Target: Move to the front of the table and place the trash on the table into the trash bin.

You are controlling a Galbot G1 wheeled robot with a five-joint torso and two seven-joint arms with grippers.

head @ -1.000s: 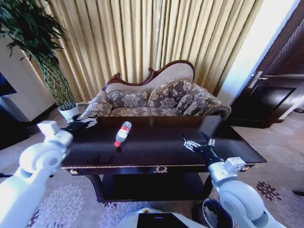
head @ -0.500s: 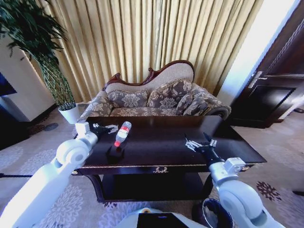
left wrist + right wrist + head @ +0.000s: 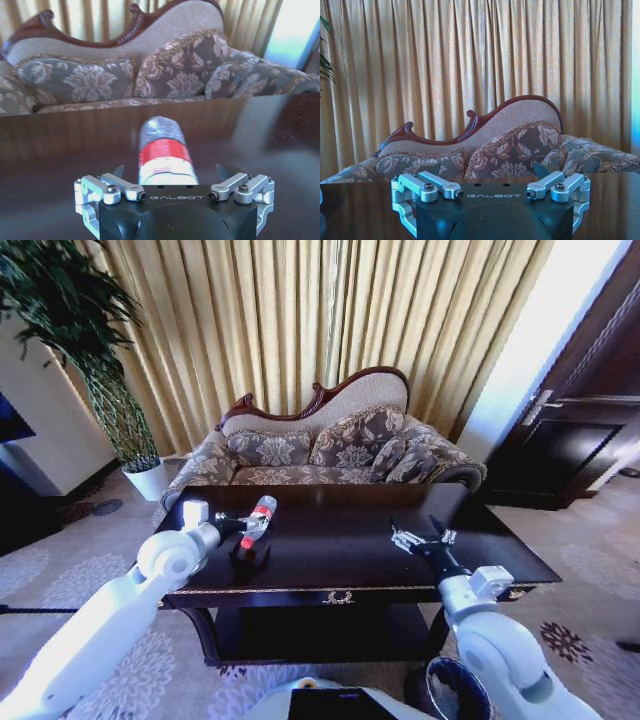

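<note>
The trash I see is a clear plastic bottle [image 3: 262, 512] with a red label, lying on the dark glossy table [image 3: 340, 550] left of centre. My left gripper [image 3: 243, 526] is open at the bottle's near end. In the left wrist view the bottle [image 3: 164, 150] lies between the spread fingers [image 3: 226, 171] of the left gripper [image 3: 172, 172], and no squeeze shows. Over the table's right part my right gripper [image 3: 422, 538] hovers open and holds nothing. The rim of the dark trash bin [image 3: 447, 688] shows on the floor under my right arm.
A floral sofa [image 3: 320, 455] stands right behind the table. A potted plant in a white pot [image 3: 148, 480] is at the back left and a dark wooden door [image 3: 580, 440] at the right. Patterned carpet surrounds the table.
My left arm has swung in from the table's left edge to the bottle, so its gripper now straddles it. The bottle and the right gripper have hardly moved.
</note>
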